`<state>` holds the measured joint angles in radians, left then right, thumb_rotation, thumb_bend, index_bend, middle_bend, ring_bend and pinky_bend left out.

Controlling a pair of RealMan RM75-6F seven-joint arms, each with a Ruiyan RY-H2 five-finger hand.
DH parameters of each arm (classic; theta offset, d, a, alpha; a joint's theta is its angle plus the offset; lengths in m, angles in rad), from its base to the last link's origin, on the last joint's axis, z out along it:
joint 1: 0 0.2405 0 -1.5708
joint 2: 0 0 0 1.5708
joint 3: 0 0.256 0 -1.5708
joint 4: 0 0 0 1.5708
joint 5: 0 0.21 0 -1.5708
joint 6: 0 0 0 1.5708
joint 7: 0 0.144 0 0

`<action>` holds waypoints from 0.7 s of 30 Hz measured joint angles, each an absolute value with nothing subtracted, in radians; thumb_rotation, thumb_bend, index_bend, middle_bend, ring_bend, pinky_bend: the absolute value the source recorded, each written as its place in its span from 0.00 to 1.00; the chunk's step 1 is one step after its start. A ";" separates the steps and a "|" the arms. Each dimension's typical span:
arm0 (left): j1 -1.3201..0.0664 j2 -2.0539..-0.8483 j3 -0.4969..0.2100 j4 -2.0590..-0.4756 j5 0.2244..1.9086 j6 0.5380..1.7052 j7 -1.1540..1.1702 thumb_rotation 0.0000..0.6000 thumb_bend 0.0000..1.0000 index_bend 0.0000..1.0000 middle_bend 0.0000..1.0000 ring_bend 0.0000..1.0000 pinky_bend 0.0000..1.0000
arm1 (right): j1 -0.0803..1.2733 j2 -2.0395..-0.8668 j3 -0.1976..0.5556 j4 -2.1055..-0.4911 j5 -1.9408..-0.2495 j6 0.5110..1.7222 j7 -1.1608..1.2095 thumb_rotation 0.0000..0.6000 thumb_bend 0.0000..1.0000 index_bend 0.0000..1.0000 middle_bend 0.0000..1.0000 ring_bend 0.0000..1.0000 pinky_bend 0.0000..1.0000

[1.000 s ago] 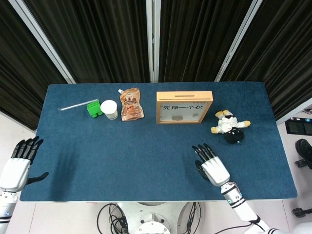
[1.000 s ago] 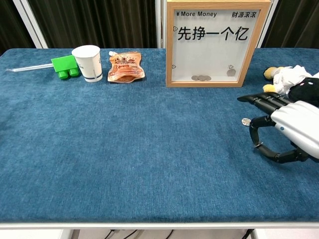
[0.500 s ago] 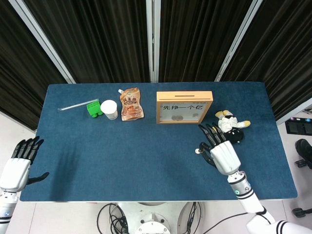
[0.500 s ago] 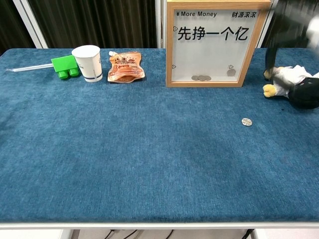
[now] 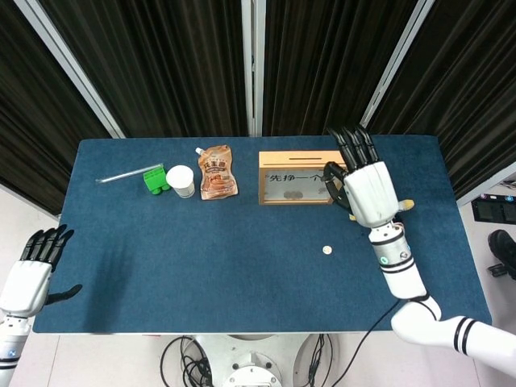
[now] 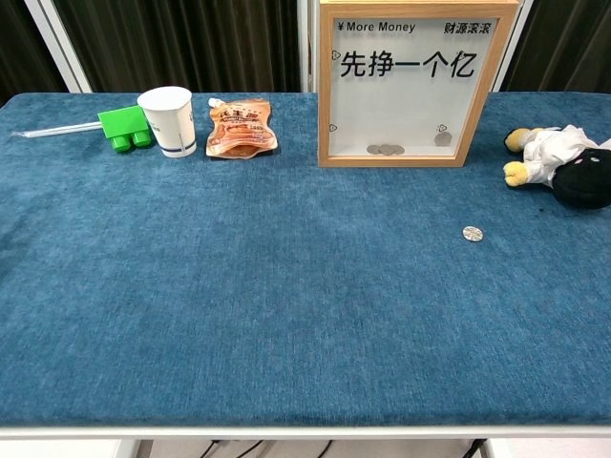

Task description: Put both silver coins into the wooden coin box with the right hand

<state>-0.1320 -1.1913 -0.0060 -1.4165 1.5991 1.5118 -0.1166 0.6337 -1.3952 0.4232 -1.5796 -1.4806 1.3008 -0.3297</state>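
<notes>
**Desk:** While the right hand [image 5: 367,189] hangs raised over the right end of the wooden coin box [image 5: 305,177], what is it carrying?

**Photographer:** That cannot be told. From the head view only the back of the hand shows, fingers stretched toward the curtain and thumb turned in toward the box; anything pinched beneath is hidden. The chest view misses the hand altogether.

**Desk:** And the coins?

**Photographer:** One silver coin [image 5: 326,250] lies flat on the blue table [image 5: 242,266], well apart from the hand, nearer the robot and a little to its left. Several coins [image 6: 386,150] already rest behind the box's window; whether one of the pair is among them is a guess.

**Desk:** What could go wrong?

**Photographer:** If a coin is held, the slot [image 5: 305,159] on the box's top is narrow, so a tilted release would likely bounce it off the frame toward the stuffed toy [image 6: 563,162] beneath the hand. A low palm could also knock the upright box backward.

**Desk:** The left hand [image 5: 36,262]?

**Photographer:** Idle off the table's near left corner, fingers apart, holding nothing.
</notes>
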 measured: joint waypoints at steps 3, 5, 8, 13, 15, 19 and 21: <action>-0.135 -1.190 -0.007 -1.417 1.597 1.506 -0.118 1.00 0.03 0.04 0.00 0.00 0.00 | 0.671 -1.392 0.449 -1.576 -1.386 1.233 -0.371 1.00 0.40 0.75 0.06 0.00 0.00; -0.138 -1.189 -0.008 -1.416 1.597 1.503 -0.119 1.00 0.03 0.04 0.00 0.00 0.00 | 0.697 -1.390 0.464 -1.572 -1.312 1.185 -0.407 1.00 0.42 0.76 0.06 0.00 0.00; -0.140 -1.189 -0.009 -1.415 1.597 1.501 -0.121 1.00 0.03 0.04 0.00 0.00 0.00 | 0.734 -1.385 0.483 -1.566 -1.196 1.120 -0.463 1.00 0.43 0.76 0.05 0.00 0.00; -0.142 -1.189 -0.009 -1.410 1.594 1.496 -0.127 1.00 0.03 0.04 0.00 0.00 0.00 | 0.801 -1.379 0.504 -1.563 -1.007 1.045 -0.566 1.00 0.43 0.76 0.05 0.00 0.00; -0.142 -1.188 -0.007 -1.408 1.594 1.495 -0.129 1.00 0.03 0.04 0.00 0.00 0.00 | 0.822 -1.378 0.509 -1.563 -0.941 1.033 -0.598 1.00 0.43 0.76 0.05 0.00 0.00; -0.139 -1.188 -0.006 -1.403 1.594 1.499 -0.137 1.00 0.03 0.04 0.00 0.00 0.00 | 0.877 -1.382 0.519 -1.563 -0.777 1.027 -0.682 1.00 0.43 0.77 0.05 0.00 0.00; -0.137 -1.187 -0.006 -1.401 1.592 1.502 -0.142 1.00 0.03 0.04 0.00 0.00 0.00 | 0.903 -1.386 0.522 -1.563 -0.713 1.030 -0.710 1.00 0.43 0.77 0.05 0.00 0.00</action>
